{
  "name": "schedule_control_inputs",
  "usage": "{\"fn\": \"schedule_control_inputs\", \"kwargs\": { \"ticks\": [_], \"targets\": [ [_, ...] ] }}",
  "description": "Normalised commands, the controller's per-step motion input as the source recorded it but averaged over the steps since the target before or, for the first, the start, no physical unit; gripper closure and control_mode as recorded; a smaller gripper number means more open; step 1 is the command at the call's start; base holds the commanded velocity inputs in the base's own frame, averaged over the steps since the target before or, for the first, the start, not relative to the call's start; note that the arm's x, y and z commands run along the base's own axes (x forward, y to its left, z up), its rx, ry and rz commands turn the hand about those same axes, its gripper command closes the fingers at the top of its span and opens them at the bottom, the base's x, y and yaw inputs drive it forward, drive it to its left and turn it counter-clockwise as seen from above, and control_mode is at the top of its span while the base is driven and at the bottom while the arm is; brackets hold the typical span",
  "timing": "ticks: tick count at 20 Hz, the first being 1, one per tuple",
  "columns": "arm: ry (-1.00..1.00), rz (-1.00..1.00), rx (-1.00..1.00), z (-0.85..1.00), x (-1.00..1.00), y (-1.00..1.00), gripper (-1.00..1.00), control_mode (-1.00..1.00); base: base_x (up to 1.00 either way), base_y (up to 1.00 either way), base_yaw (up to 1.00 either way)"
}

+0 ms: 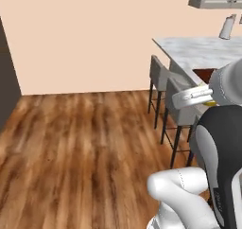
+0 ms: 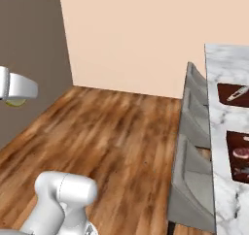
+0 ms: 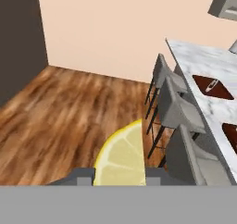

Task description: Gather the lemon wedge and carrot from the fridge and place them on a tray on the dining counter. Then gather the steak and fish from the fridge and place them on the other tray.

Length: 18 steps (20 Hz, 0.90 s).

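A yellow lemon wedge sits between my gripper's two dark fingertips, which are shut on it. From the left the gripper hangs above the stools with a sliver of the lemon wedge beside it. From the right the gripper is at the far left edge, with the lemon wedge under it. The marble dining counter runs along the right and carries two dark brown trays. The carrot is out of view.
Grey stools line the counter's near side. The far tray holds a thin silver utensil; the nearer tray holds a pinkish lump and a dark lump, too small to identify. Wooden floor lies open ahead. A tall dark face stands on the left.
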Motion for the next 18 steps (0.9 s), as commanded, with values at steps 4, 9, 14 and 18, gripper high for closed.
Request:
{"fn": "schedule_control_inputs", "kwargs": {
  "ticks": [4,9,14,18],
  "targets": [
    [0.0,0.0,0.0,0.0,0.0,0.0,1.0,1.0,1.0,0.73,-0.61],
    [0.0,0.0,0.0,0.0,0.0,0.0,1.0,1.0,1.0,0.78,-0.61],
    [0.0,0.0,0.0,0.0,0.0,0.0,1.0,1.0,1.0,0.79,-0.61],
    [0.0,0.0,0.0,0.0,0.0,0.0,1.0,1.0,0.99,0.84,-0.61]
  ]
}}
